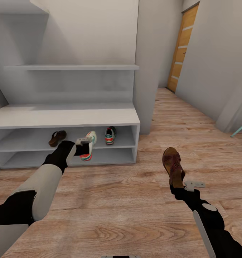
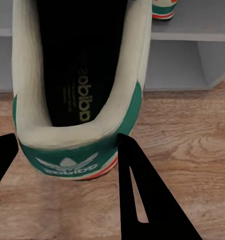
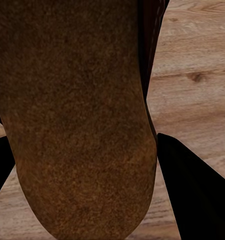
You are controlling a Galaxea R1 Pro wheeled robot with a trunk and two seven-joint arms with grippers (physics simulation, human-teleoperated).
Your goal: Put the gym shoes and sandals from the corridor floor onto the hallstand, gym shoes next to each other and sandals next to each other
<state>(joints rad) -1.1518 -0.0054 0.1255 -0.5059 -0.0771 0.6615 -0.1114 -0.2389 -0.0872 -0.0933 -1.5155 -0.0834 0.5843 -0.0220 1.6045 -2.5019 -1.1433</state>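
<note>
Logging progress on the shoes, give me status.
Left gripper shut on gym shoe at hallstand. Right gripper shut on sandal. One sandal, one sneaker shelved.

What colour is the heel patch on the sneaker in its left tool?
Green with a white logo, on the cream-white sneaker; the left wrist view shows it best.

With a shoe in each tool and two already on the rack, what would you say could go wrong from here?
1. The left tool grips its gym shoe only at the heel, so it may tip or slip.
2. The shelved sandal lies left of the shelved gym shoe; setting the held sneaker between them could nudge either.
3. The right tool holds its sandal by one end; it could swing loose.
</note>
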